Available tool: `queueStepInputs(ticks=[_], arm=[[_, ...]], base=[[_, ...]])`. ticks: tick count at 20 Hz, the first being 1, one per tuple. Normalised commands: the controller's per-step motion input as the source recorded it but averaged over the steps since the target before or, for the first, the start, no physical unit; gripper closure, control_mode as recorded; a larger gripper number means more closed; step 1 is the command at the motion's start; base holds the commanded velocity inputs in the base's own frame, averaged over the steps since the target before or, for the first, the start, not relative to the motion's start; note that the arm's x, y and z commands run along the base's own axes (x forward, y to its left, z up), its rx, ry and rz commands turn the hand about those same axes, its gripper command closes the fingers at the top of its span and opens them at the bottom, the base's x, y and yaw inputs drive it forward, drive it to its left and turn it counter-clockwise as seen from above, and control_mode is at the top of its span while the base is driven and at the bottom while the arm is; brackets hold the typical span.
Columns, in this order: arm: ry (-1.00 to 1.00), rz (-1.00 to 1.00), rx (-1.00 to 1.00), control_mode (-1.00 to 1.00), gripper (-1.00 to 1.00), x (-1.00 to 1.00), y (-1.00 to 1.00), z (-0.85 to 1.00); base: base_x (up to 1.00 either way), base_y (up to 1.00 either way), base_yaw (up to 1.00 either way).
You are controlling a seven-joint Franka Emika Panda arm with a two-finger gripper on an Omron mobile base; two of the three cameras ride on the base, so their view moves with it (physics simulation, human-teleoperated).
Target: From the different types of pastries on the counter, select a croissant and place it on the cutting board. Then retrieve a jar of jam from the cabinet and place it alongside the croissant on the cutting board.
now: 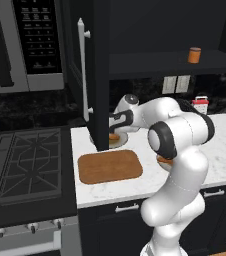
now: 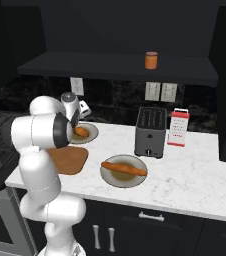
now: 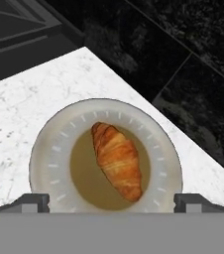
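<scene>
Fingers (image 3: 111,202) spread wide, holding nothing, above the croissant (image 3: 117,160) on its plate (image 3: 44,163); no writing legible on either.

Open space above the croissant (image 3: 117,159), open cabinet door (image 1: 85,75) close alongside.

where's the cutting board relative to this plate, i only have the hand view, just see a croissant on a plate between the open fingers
Observer: The cutting board lies bare on the counter, in front of the croissant's plate, toward the robot.
Operator: is the jam out yet
Observer: No, the jar of jam stands on the open cabinet's shelf, above the counter.
Operator: any other pastry nearby
Observer: Yes, a long thin pastry lies on a second plate, beside a toaster.
</scene>
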Motion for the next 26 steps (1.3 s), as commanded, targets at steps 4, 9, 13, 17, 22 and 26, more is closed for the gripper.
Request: queueStepInputs(ticks=[4, 9, 13, 17, 22, 26], arm=[[-0.01, 0.00, 0.00, -1.00, -1.00, 0.22, 0.01, -0.06], [0.03, 0.00, 0.00, -1.00, -1.00, 0.25, 0.01, -0.01], [0.12, 0.00, 0.00, -1.00, -1.00, 0.34, 0.03, -0.12], [0.09, 0.00, 0.00, -1.00, -1.00, 0.27, 0.03, -0.28], [0.01, 0.00, -0.02, -1.00, -1.00, 0.34, 0.00, -0.31], [0.05, 0.00, -0.01, -1.00, -1.00, 0.24, 0.05, -0.39]], base=[[0.00, 0.00, 0.00], [0.00, 0.00, 0.00], [0.00, 0.00, 0.00], [0.00, 0.00, 0.00], [0.00, 0.00, 0.00], [0.00, 0.00, 0.00]])
